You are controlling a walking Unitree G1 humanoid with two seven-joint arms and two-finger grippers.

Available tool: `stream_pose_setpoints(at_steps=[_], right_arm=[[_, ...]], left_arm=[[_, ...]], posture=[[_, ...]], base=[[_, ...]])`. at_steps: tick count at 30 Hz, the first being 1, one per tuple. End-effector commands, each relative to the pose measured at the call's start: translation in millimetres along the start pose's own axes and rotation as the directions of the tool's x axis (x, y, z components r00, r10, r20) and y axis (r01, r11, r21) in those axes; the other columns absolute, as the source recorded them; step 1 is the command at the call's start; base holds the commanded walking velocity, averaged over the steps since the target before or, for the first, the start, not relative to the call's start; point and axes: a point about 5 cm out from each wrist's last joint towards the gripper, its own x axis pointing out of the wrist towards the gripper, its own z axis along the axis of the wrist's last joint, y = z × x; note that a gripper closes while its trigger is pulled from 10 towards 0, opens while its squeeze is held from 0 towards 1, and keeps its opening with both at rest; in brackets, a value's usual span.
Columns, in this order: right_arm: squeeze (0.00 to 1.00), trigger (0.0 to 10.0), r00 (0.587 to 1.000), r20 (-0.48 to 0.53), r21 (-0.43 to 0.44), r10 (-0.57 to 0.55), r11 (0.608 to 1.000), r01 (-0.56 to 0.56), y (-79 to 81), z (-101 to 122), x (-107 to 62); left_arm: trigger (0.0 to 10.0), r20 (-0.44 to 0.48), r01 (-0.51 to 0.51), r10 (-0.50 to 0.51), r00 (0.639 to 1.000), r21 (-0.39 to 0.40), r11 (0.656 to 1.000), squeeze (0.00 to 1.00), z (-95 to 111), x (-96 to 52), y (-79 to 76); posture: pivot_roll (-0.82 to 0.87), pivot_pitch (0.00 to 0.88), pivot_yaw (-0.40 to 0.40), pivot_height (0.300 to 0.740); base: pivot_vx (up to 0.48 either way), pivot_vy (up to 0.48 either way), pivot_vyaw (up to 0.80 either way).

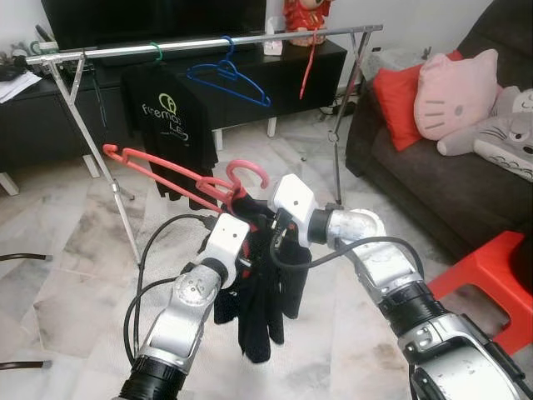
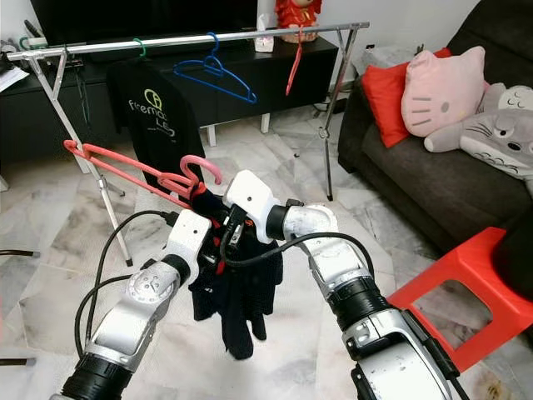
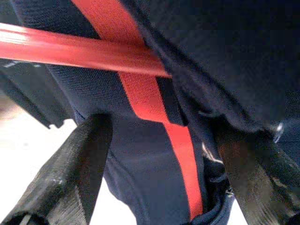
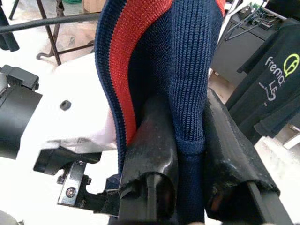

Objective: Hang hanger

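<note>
Both arms are up in front of the robot, meeting around a red hanger (image 1: 179, 173) with a navy sweater (image 1: 258, 308) bunched on it, out over the marble floor (image 1: 75, 275). The right hand (image 4: 187, 140) is clamped on a fold of that knit, navy with a red stripe, fingers (image 4: 152, 140) pressed tight on both sides. The left hand (image 3: 159, 154) sits right under the hanger's bar with its fingers spread apart, fabric between them but not pinched. The clothes rail (image 1: 200, 43) is off at 12 o'clock, carrying a black t-shirt (image 1: 171, 117) on a green hanger (image 1: 156, 52), plus a blue hanger (image 1: 229, 79). Sofa (image 1: 433, 175) with a cat cushion (image 1: 454, 96) at 2 o'clock, red stool (image 1: 487, 275) at 4.
</note>
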Motion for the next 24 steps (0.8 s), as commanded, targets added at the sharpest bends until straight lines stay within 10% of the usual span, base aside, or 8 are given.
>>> stream_pose_setpoints(at_steps=[1, 14, 24], right_arm=[[0.0, 10.0, 0.999, 0.048, -0.049, -0.015, 0.999, 0.017, -7.7, 18.8, 0.7], [0.0, 10.0, 0.999, 0.031, -0.047, -0.008, 0.999, 0.009, -5.9, 15.3, 0.9], [0.0, 10.0, 1.0, 0.019, -0.051, -0.001, 0.999, 0.002, -4.7, 12.5, 0.4]], left_arm=[[10.0, -0.035, -0.016, 0.019, 0.999, 0.07, 0.997, 0.0, 1.1, 1.7, -2.5], [10.0, -0.09, -0.143, 0.181, 0.979, 0.322, 0.936, 0.0, -7.5, -2.0, 20.4], [10.0, -0.12, -0.145, 0.191, 0.974, 0.314, 0.938, 0.0, -14.3, -3.9, 25.5]], posture=[[-0.12, 0.043, -0.046, 0.74], [-0.12, 0.037, -0.045, 0.74], [-0.11, 0.028, -0.045, 0.74]], base=[[0.0, 0.0, 0.0], [0.0, 0.0, 0.0], [0.0, 0.0, 0.0]])
